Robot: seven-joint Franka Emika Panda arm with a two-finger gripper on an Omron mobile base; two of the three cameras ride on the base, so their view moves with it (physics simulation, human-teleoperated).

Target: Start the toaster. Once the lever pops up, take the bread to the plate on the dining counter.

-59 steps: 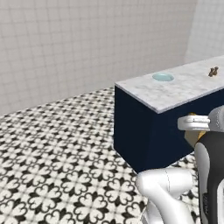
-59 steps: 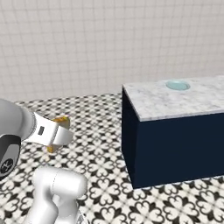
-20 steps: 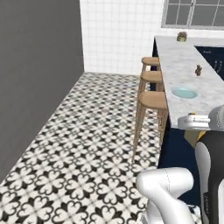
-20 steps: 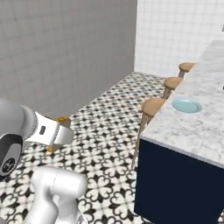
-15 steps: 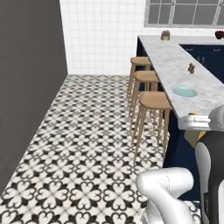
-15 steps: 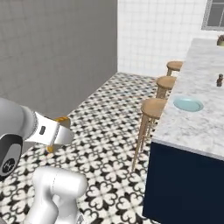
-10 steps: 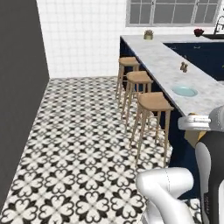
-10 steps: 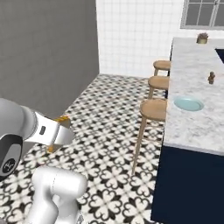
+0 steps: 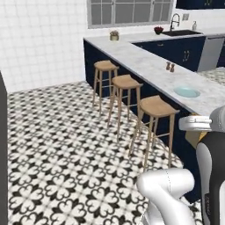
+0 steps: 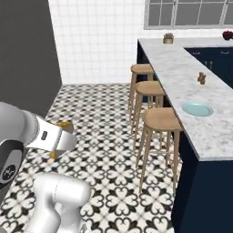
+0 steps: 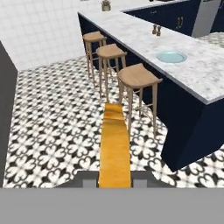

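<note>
The bread (image 11: 115, 148) juts straight out from the pincer (image 11: 114, 178) in the hand view, clamped edge-on between the jaws, up above the patterned floor (image 11: 52, 127). In the left base view, the blue plate (image 9: 186, 92) sits on the marbled bench (image 9: 149, 66), three stools (image 9: 155, 107) alongside. In the right base view, a sliver of bread (image 10: 63, 124) peeks beside the arm, plate (image 10: 197, 109) well apart.

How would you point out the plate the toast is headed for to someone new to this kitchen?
Find the long white-grey marbled dining counter with three wooden stools along its side. The round, shallow, light blue plate lies flat on top near the closest stool. The two small brown shakers beyond it stand upright; the plate alone is pale blue.
</note>
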